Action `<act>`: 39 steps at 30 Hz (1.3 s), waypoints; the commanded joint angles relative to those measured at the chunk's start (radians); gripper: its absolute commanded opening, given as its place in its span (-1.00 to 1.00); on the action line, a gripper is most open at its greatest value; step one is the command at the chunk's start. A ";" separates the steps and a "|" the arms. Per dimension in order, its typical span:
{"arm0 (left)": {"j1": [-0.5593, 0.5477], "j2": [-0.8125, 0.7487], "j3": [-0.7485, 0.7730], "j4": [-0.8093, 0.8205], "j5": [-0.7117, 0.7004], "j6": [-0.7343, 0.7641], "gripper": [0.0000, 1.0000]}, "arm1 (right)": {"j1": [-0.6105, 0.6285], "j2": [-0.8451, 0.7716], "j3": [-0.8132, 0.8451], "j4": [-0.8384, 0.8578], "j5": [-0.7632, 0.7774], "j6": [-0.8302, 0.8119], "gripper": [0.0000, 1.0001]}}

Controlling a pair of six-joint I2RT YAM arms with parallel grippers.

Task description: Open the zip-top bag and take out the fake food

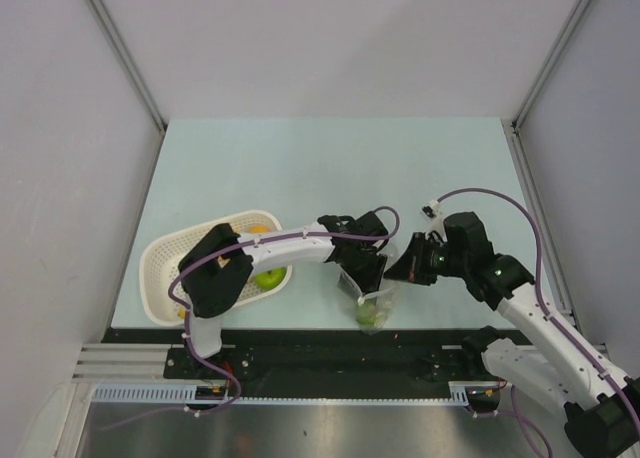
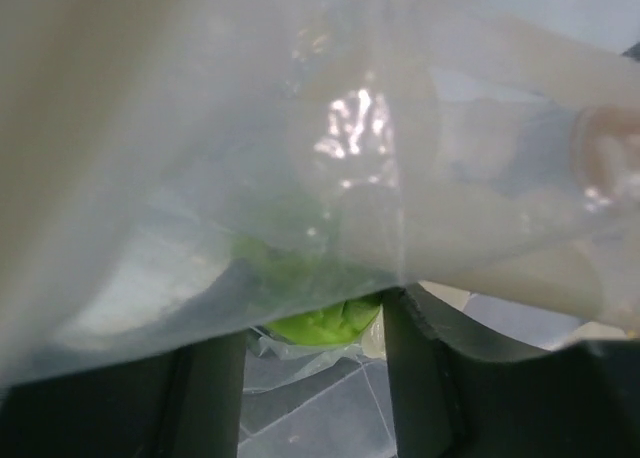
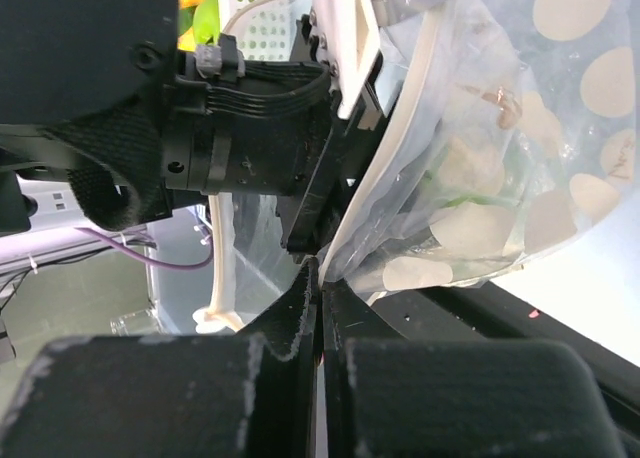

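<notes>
Left wrist: zip-top bag (image 2: 300,158) film is veiling my left gripper's (image 2: 315,330) parted fingers (image 2: 210,398). Right gripper (image 3: 320,278) is pinching it; basket (image 3: 262,3) lying beyond.

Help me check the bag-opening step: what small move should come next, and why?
Probably the right gripper should draw gently away from the left gripper to widen the mouth of the zip-top bag. Its jaws are shut on the bag's edge, the left gripper's fingers stand apart at the bag's top, and a green apple sits low inside.
</notes>
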 commanded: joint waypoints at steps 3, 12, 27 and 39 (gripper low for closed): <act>-0.014 -0.044 -0.007 -0.002 -0.178 0.021 -0.31 | -0.002 -0.034 -0.002 -0.026 0.029 -0.024 -1.00; -0.014 -0.140 0.109 -0.071 -0.383 0.073 -1.00 | -0.007 -0.032 0.020 -0.053 0.043 -0.050 -1.00; -0.011 -0.017 0.090 -0.160 -0.263 0.129 -0.48 | -0.031 0.012 0.029 -0.049 0.026 -0.085 -1.00; -0.011 -0.037 0.043 -0.144 -0.196 0.121 0.37 | -0.056 0.011 0.015 -0.041 0.002 -0.095 -1.00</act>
